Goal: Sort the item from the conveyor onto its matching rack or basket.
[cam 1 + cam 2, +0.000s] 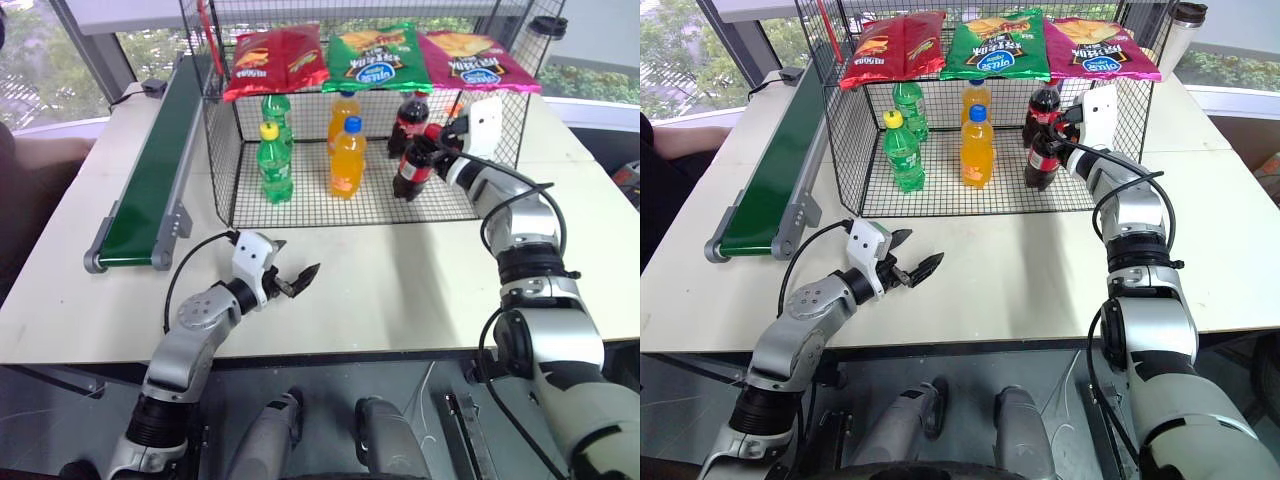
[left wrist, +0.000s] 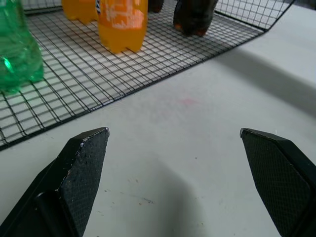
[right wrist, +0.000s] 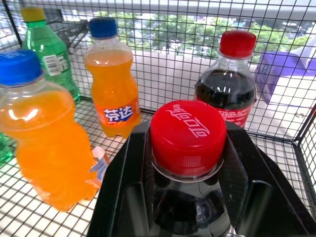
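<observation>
Red-capped and filled with dark brown liquid, the cola bottle is being clamped just below its cap between the black fingers of the right gripper, inside the black wire-mesh cage at its right-hand row. The bottle is being held tilted, its base at or just above the grid floor; contact with the floor cannot be told. A second cola bottle is standing just behind it. Two orange soda bottles with blue caps are occupying the middle row, and two green soda bottles the left row. Glossy snack bags are lying flat on the cage top. The left gripper is being held over the pale tabletop in front of the cage, its textured, wedge-shaped fingers spread wide with nothing between them. The dark-green belt of the conveyor, framed by grey metal rails, is lying along the cage's left side
</observation>
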Controlling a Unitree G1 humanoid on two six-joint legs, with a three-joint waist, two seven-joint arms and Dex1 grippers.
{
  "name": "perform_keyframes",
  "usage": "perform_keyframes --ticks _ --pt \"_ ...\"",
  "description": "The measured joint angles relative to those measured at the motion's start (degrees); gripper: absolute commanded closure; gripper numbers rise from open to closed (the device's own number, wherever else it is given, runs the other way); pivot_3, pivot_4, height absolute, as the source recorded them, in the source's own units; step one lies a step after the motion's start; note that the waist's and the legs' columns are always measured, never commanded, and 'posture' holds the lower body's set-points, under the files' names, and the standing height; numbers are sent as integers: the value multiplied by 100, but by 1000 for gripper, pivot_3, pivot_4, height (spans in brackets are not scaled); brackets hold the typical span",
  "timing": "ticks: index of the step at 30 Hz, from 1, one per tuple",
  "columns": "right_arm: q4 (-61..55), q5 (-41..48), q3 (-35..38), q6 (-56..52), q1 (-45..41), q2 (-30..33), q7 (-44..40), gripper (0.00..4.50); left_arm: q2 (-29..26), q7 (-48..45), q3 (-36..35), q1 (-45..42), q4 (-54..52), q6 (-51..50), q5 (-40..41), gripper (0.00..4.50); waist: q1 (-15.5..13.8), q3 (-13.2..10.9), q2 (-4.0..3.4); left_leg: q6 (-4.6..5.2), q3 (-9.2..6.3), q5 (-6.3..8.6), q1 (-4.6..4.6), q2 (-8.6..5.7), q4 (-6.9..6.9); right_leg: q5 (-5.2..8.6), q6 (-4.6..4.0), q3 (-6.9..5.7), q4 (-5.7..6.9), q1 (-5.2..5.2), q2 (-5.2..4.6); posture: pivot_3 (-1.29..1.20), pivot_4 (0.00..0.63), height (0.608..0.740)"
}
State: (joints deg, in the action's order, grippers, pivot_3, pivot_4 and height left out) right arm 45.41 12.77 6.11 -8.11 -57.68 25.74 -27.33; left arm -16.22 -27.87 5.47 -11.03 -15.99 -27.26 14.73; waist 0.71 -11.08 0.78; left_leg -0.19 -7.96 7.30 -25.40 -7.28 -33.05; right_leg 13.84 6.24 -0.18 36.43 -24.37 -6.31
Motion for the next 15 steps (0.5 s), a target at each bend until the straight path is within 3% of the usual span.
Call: perform_keyframes --ticks 5,11,15 --pt "243 -41 85 254 -120 4 -54 56 16 69 14 15 0 -11 -2 0 10 0 -1 0 0 0 2 2 0 -1 -1 1 0 0 3 0 150 738" --pt "195 -134 96 185 -111 33 -170 56 37 87 42 29 -1 -23 -2 0 10 1 -1 0 0 0 2 3 0 -2 -3 2 0 0 5 0 150 738" --pt "-597 -138 66 -235 254 301 -435 56 44 89 38 56 -3 -23 -5 0 -15 1 -1 0 0 0 1 3 0 -1 -3 3 0 0 4 0 150 738"
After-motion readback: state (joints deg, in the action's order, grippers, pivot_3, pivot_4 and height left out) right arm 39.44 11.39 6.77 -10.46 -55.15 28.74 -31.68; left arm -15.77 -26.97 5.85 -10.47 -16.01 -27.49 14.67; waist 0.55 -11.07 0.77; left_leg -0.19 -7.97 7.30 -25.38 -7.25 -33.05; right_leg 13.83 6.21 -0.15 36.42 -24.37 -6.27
